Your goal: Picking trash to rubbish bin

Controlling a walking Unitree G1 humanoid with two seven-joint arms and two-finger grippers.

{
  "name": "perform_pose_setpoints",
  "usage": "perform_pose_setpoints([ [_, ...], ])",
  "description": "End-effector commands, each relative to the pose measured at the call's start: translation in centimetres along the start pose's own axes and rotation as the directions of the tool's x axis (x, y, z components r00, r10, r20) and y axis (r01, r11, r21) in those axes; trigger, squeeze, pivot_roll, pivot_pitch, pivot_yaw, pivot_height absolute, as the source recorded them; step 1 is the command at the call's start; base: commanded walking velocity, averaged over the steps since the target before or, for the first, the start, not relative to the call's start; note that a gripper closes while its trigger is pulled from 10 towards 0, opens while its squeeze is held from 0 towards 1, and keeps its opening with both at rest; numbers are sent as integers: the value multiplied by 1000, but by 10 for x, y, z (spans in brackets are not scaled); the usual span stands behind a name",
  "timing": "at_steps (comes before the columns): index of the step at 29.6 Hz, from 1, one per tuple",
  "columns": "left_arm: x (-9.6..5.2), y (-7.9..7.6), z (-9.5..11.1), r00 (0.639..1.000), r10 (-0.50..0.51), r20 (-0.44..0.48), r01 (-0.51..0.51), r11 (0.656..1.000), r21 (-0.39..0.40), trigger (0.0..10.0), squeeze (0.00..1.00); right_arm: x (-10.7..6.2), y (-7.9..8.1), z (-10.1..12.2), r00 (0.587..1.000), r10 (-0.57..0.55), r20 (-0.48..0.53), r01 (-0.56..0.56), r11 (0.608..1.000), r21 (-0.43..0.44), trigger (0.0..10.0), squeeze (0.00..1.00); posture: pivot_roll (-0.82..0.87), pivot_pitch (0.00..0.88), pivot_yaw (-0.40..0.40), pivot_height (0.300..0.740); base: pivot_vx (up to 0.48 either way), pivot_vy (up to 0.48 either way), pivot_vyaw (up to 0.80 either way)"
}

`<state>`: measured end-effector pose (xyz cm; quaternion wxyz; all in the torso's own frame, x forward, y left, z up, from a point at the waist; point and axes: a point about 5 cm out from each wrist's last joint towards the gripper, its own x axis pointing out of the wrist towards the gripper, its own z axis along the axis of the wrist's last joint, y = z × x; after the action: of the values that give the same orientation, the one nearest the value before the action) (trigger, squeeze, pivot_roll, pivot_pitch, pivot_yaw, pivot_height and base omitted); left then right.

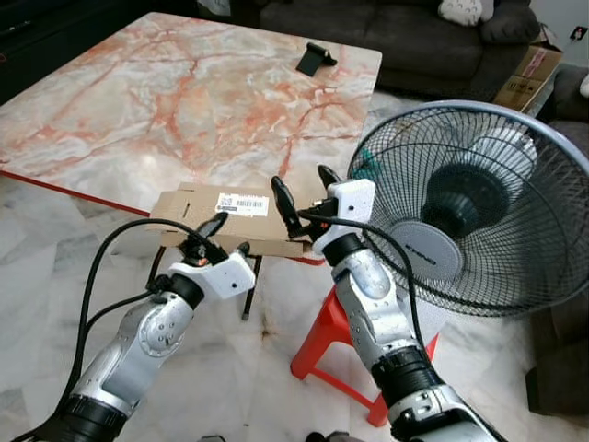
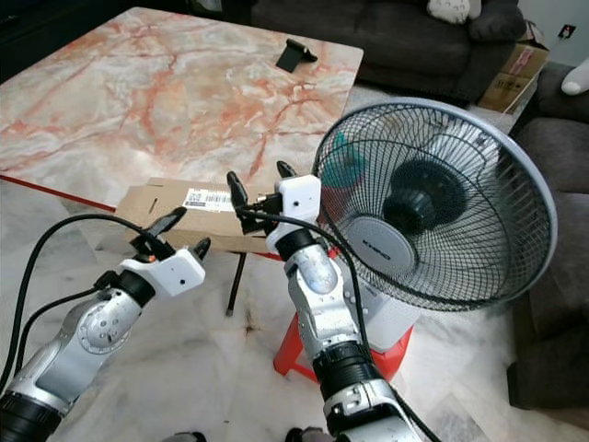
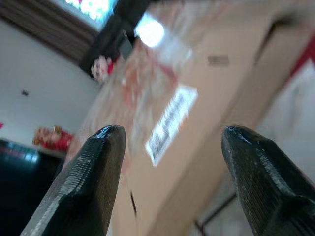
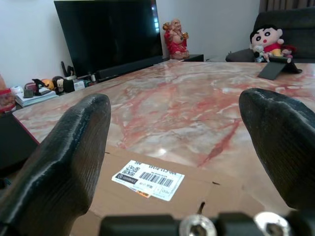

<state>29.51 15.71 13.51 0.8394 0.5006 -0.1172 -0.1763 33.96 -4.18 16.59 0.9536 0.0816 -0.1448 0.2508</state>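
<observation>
A flat cardboard box (image 1: 235,219) lies at the near edge of the marble counter (image 1: 166,101), its white label (image 4: 147,179) bearing a QR code and barcode too small to read. The left gripper (image 1: 219,238) hovers at the box's near edge and the right gripper (image 1: 304,191) just above it, both with fingers spread wide and holding nothing. A fan (image 1: 479,207) stands just to the right.

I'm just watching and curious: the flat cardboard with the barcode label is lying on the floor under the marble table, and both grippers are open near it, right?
Not quite. The flat cardboard lies on the marble table, at its near edge, not on the floor; the left eye view shows it. The rest holds: the left gripper and right gripper are both open near it.
</observation>
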Motion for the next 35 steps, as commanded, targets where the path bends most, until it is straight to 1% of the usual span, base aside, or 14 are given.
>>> perform_pose_setpoints([
  [1, -2, -4, -11, 997, -7, -75, 9, 1000, 27, 10000, 0, 3, 10, 3, 1000, 15, 22, -15, 1000, 27, 10000, 0, 89, 172, -72, 740, 0, 0, 0],
  [3, 0, -3, -19, 992, 0, -129, 7, 999, 47, 10000, 0, 2, 9, 3, 1000, 12, 20, -13, 1000, 26, 10000, 0, 85, 173, -76, 740, 0, 0, 0],
  [5, 4, -4, -23, 988, -10, -156, 20, 998, 63, 10000, 0, 2, 8, 2, 1000, 13, 15, -13, 1000, 24, 10000, 0, 84, 176, -77, 740, 0, 0, 0],
  [9, 6, -6, -26, 985, -15, -171, 26, 998, 62, 10000, 0, 1, 8, 1, 1000, 15, 10, -15, 1000, 21, 10000, 0, 83, 175, -80, 740, 0, 0, 0],
  [11, 9, -8, -29, 982, -32, -186, 46, 996, 71, 10000, 0, 1, 8, 1, 1000, 14, 9, -14, 1000, 21, 10000, 0, 82, 174, -79, 740, 0, 0, 0],
  [18, 14, -11, -37, 973, -28, -230, 50, 995, 87, 10000, 0, 2, 10, 2, 1000, 18, 10, -19, 1000, 22, 10000, 0, 79, 169, -79, 740, 0, 0, 0],
  [21, 15, -17, -43, 965, -47, -259, 70, 994, 82, 10000, 0, 2, 11, 1, 1000, 23, 7, -23, 999, 22, 10000, 0, 75, 164, -78, 740, 0, 0, 0],
  [23, 16, -22, -46, 963, -49, -265, 77, 992, 98, 10000, 0, 2, 12, 1, 1000, 24, 7, -24, 999, 22, 10000, 0, 66, 162, -76, 740, 0, 0, 0],
  [24, 16, -22, -47, 962, -38, -269, 69, 992, 109, 10000, 0, 1, 11, 1, 1000, 23, 7, -23, 999, 22, 10000, 0, 66, 162, -76, 740, 0, 0, 0],
  [25, 18, -21, -48, 961, -4, -277, 38, 992, 118, 10000, 0, 1, 10, 2, 1000, 22, 9, -22, 1000, 21, 10000, 0, 62, 160, -75, 740, 0, 0, 0],
  [27, 20, -19, -49, 958, 22, -288, 11, 994, 113, 10000, 0, 0, 9, 2, 1000, 18, 8, -18, 1000, 20, 10000, 0, 63, 159, -75, 740, 0, 0, 0],
  [30, 22, -19, -50, 955, 32, -296, 5, 993, 122, 10000, 0, 0, 9, 1, 1000, 16, 6, -16, 1000, 19, 10000, 0, 63, 157, -73, 740, 0, 0, 0],
  [34, 26, -11, -49, 949, 113, -295, -75, 988, 137, 10000, 0, 0, 10, 1, 1000, 14, 9, -14, 1000, 23, 10000, 0, 60, 155, -69, 740, 0, 0, 0],
  [35, 26, -11, -49, 949, 113, -295, -75, 988, 137, 10000, 0, 0, 10, 1, 1000, 14, 9, -14, 1000, 23, 10000, 0, 60, 155, -69, 740, 0, 0, 0],
])
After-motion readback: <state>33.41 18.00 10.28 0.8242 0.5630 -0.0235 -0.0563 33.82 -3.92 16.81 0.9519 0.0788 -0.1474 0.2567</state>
